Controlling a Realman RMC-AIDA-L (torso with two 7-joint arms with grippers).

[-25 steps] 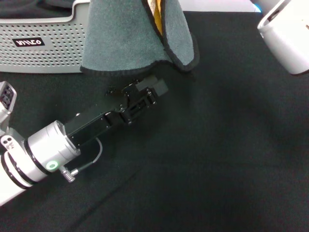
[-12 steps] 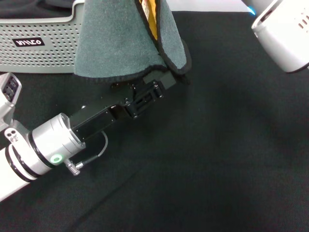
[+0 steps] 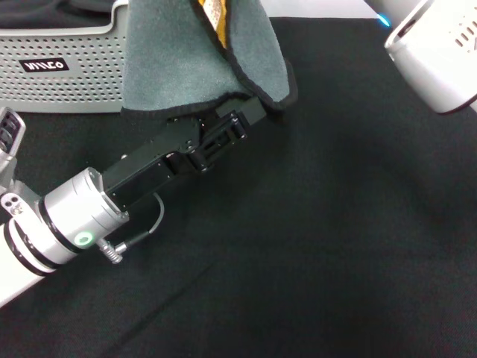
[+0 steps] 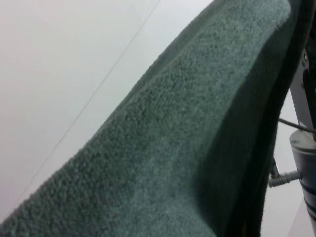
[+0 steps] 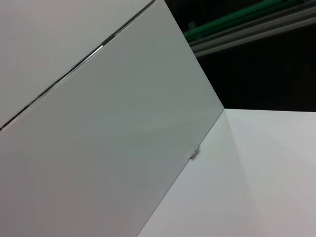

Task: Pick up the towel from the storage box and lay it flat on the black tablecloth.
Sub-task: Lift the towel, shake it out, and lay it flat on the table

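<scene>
The towel [image 3: 186,60] hangs from above the top edge of the head view, grey face outward, with a strip of yellow-orange at the fold and a black stitched edge. Its top and whatever holds it are out of view. It hangs in front of the light grey storage box [image 3: 67,74] and well above the black tablecloth [image 3: 335,239]. My left gripper [image 3: 242,119] reaches up from the lower left, its tip at the towel's lower hem and partly hidden by it. The left wrist view is crossed by the grey towel face [image 4: 173,148]. Of my right arm only a white housing [image 3: 436,56] shows at top right.
The storage box has a small black label [image 3: 45,66] and stands at the far left of the cloth. The black tablecloth stretches wide to the right of and in front of the left arm. The right wrist view shows pale panels and a dark area with green and grey rails at top right.
My left gripper has moved forward and up until its tip is under the towel's lower hem. The towel has shifted slightly left and its hem has lifted a little.
</scene>
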